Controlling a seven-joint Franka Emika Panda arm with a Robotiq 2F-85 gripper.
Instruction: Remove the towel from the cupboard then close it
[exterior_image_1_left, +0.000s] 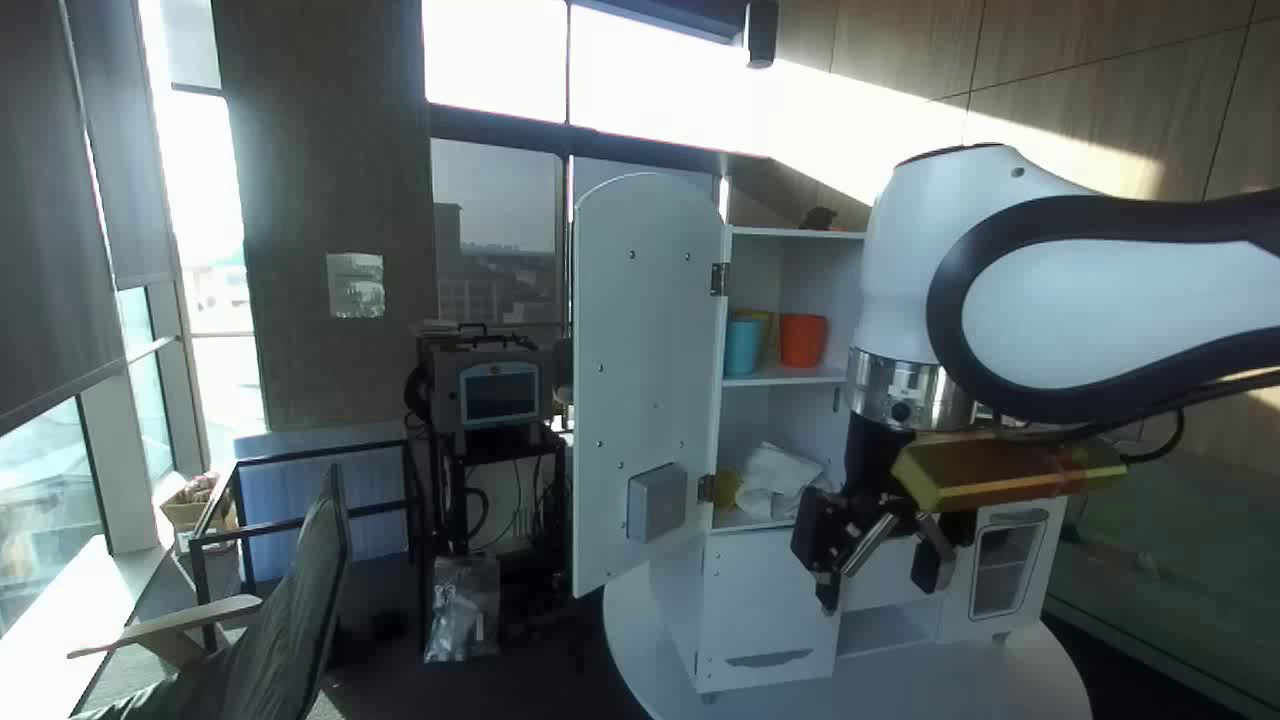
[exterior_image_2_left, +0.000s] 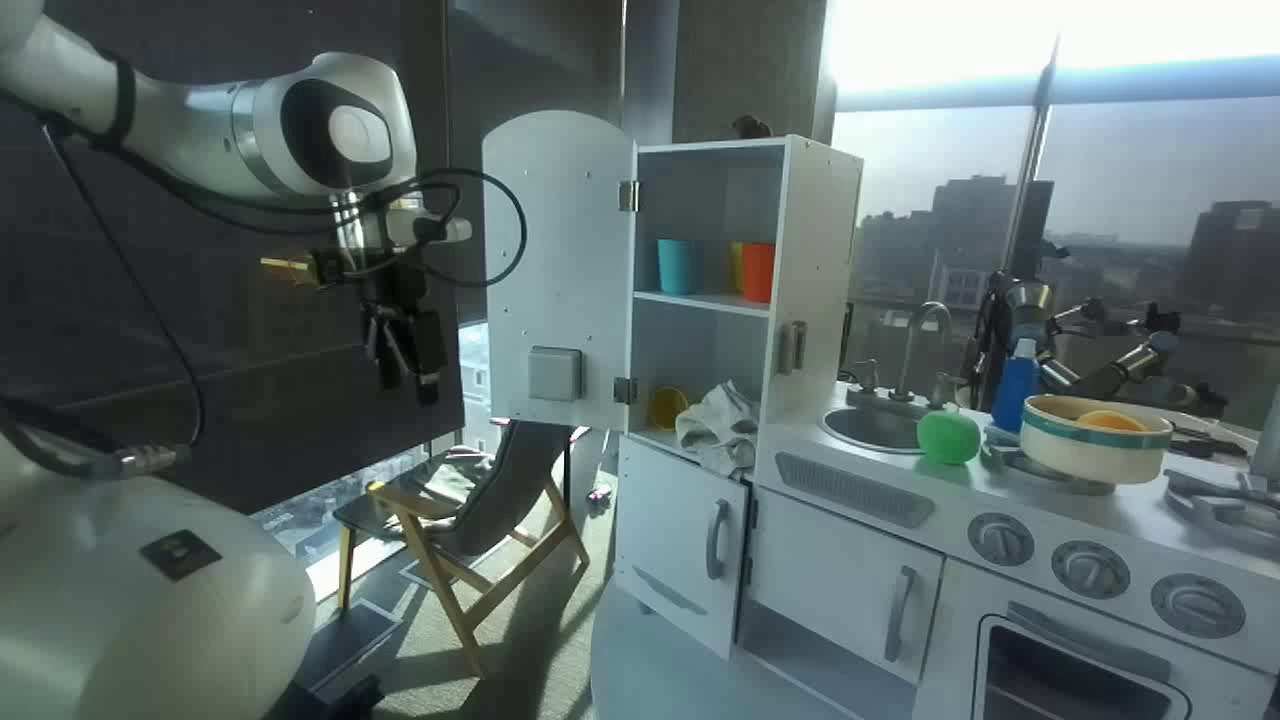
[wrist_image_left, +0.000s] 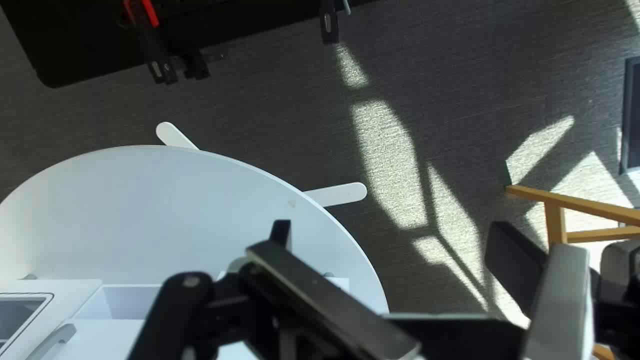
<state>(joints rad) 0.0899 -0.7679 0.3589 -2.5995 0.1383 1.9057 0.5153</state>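
Observation:
The tall white cupboard (exterior_image_1_left: 755, 270) (exterior_image_2_left: 822, 255) stands with its upper door (exterior_image_1_left: 650, 370) (exterior_image_2_left: 556, 290) swung wide open. The crumpled white towel (exterior_image_1_left: 780, 484) (exterior_image_2_left: 722, 426) lies on its lower shelf; in an exterior view it hangs a little over the shelf's front edge. My gripper (exterior_image_1_left: 880, 582) (exterior_image_2_left: 408, 384) points down in front of the cupboard, apart from the towel and the door. Its fingers are spread with nothing between them in the wrist view (wrist_image_left: 400, 252). The towel is out of view in the wrist view.
A yellow cup (exterior_image_2_left: 667, 408) lies beside the towel. Blue (exterior_image_2_left: 680, 266) and orange (exterior_image_2_left: 758, 272) cups stand on the shelf above. The stove unit (exterior_image_2_left: 850, 490) adjoins the cupboard. A chair (exterior_image_2_left: 500, 500) stands beyond the door. The cupboard stands on a round white base (wrist_image_left: 150, 210).

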